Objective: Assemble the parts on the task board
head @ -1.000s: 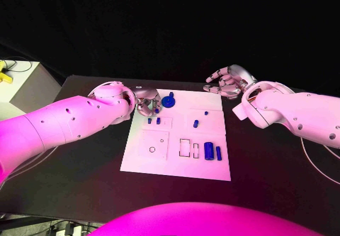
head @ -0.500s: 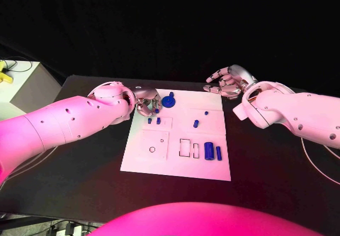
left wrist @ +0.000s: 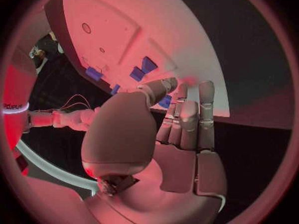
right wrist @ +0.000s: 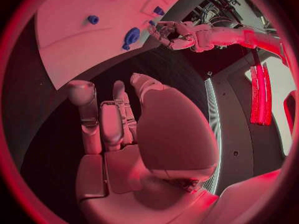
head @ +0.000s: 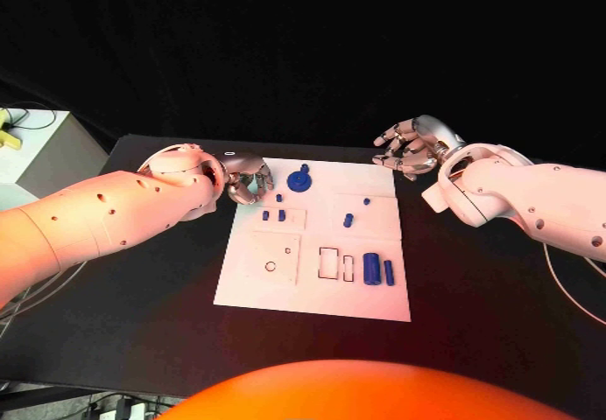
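Observation:
The white task board (head: 316, 293) lies in the middle of the black table. A round blue part with a knob (head: 300, 181) sits near its far left corner, with two small blue pegs (head: 273, 214) just in front. More blue pieces (head: 348, 220) stand mid-board, and a thick blue cylinder (head: 371, 268) lies beside a thin one near the empty slots (head: 328, 262). My left hand (head: 246, 179) hovers at the board's far left edge, fingers loosely bent, holding nothing; the round blue part (left wrist: 165, 102) lies just to the right of its fingertips. My right hand (head: 411, 147) hangs beyond the far right corner, loosely bent and empty.
Two round holes (head: 271, 265) mark the board's near left square. A pale box (head: 31, 153) stands off the table's left side. Black tabletop (head: 139, 297) surrounds the board on all sides.
My left hand has drawn back to the left, away from the round blue part, which stays in place. The right hand has barely moved.

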Robot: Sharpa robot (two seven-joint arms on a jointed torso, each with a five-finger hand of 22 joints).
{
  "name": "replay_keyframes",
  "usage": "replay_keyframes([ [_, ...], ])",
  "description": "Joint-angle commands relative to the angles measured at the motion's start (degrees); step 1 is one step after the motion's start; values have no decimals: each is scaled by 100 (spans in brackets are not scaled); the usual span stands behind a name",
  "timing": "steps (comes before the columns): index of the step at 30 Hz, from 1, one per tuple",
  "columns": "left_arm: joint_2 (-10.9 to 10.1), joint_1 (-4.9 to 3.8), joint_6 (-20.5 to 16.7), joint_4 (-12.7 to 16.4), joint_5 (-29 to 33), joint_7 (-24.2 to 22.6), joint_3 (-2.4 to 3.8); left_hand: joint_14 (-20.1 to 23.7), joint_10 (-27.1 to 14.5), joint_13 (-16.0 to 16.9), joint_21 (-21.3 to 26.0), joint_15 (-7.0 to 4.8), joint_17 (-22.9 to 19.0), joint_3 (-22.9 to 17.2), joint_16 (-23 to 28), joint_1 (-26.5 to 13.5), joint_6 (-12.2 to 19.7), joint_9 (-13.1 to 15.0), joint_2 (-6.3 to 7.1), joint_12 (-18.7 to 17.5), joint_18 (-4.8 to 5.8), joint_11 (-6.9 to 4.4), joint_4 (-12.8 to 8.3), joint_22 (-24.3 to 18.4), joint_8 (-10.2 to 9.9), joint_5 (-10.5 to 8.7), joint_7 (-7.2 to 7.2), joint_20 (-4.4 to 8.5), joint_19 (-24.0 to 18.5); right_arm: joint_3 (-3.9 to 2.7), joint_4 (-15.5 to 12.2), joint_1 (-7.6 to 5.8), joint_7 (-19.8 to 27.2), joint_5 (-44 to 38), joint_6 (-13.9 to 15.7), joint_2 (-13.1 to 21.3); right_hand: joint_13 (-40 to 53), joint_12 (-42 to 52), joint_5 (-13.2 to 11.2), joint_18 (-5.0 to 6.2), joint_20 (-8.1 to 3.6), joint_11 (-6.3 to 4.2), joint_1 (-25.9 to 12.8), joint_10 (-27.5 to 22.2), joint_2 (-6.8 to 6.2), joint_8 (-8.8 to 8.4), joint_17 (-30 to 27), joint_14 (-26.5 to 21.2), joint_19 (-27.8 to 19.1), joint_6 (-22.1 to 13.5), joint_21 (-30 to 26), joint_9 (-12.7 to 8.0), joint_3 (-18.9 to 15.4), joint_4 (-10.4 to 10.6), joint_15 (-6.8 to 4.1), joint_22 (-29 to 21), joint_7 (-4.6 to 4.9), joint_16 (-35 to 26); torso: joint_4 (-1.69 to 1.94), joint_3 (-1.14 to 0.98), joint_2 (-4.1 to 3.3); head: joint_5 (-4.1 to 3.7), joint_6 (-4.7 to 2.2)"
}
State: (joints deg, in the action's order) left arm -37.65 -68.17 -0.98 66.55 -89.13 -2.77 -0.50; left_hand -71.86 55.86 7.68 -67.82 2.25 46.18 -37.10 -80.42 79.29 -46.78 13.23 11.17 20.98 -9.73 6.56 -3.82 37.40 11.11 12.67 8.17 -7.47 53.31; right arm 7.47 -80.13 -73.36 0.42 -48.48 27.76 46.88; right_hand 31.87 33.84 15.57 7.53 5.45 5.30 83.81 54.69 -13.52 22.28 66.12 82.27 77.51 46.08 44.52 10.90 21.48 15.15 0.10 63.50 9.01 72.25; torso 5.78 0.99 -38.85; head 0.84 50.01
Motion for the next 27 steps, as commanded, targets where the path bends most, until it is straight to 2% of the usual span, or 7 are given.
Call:
replay_keyframes([
  [1,-93,-19,-300,8,310,-31,35,73,-103,-50,9,36,-137,-66,48,27,-35,-9,18,-84,-91,51,-33,0,-24,26,101,-43,-38,0,43,4,309,-607,-431,32,-780,-825,-152,25,31,26,117,7,-82,-62,69,87,131,255,85,-19,364,-137,46,29,125,69,6,5,3,-23,-6],
  [3,-162,-32,-500,6,586,-123,73,230,-118,-73,-8,46,-492,-114,155,54,-127,-4,9,-111,-95,67,-58,6,15,23,192,-54,-59,1,54,5,374,-943,-505,54,-1043,-1066,-173,-11,36,14,139,114,-108,-86,151,139,215,332,255,-24,495,-225,33,130,110,147,6,4,4,-36,-20],
  [4,-210,-39,-638,10,820,-208,107,584,-217,-115,3,62,-1161,-175,425,103,-284,19,-2,-176,-94,107,-101,2,105,24,260,-60,-128,2,54,7,408,-1249,-554,68,-1216,-1209,-184,-40,16,20,144,236,-124,-104,291,211,301,396,484,-27,584,-299,35,268,87,273,6,4,5,-57,-33],
  [9,-420,-76,-904,87,2567,-633,193,1042,-48,-114,44,65,-2012,-228,974,122,-451,22,-81,-38,-102,120,-133,-21,259,16,326,-62,-350,8,9,52,408,-2571,-698,114,-1665,-1605,-222,-125,-4,-13,83,491,-212,-181,532,328,456,549,978,-35,765,-510,-1,584,29,490,-14,1,-2,-174,-107],
  [11,-543,-86,-674,172,3995,-964,211,1145,-57,-100,212,86,-2158,-103,1232,-32,-408,-7,-123,58,-98,125,-13,-124,275,2,357,-89,-499,11,-32,99,348,-3155,-743,126,-1783,-1703,-228,-149,-12,-26,45,597,-236,-203,584,356,499,605,1129,-34,801,-564,-11,681,14,538,-15,1,-9,-260,-149],
  [16,-791,-90,30,441,6118,-1300,223,1384,-64,-51,891,119,-2325,478,1554,-473,-370,-22,5,279,-94,93,351,-576,380,25,303,-172,-593,22,-87,201,164,-3888,-781,104,-1924,-1846,-236,-166,-10,-18,-45,654,-280,-248,580,361,530,640,1226,-39,810,-598,-5,749,18,542,-2,11,-25,-410,-209],
  [27,-1176,-81,349,1010,7256,-1730,225,1503,275,14,1480,37,-2407,645,1757,-444,-564,21,-31,504,-88,-25,435,-998,581,37,197,-115,-376,49,-64,347,-275,-4585,-861,-38,-2110,-2055,-288,-166,11,13,-212,627,-306,-306,556,356,528,683,1214,-44,735,-616,23,757,31,531,7,9,-25,-482,-238],
])
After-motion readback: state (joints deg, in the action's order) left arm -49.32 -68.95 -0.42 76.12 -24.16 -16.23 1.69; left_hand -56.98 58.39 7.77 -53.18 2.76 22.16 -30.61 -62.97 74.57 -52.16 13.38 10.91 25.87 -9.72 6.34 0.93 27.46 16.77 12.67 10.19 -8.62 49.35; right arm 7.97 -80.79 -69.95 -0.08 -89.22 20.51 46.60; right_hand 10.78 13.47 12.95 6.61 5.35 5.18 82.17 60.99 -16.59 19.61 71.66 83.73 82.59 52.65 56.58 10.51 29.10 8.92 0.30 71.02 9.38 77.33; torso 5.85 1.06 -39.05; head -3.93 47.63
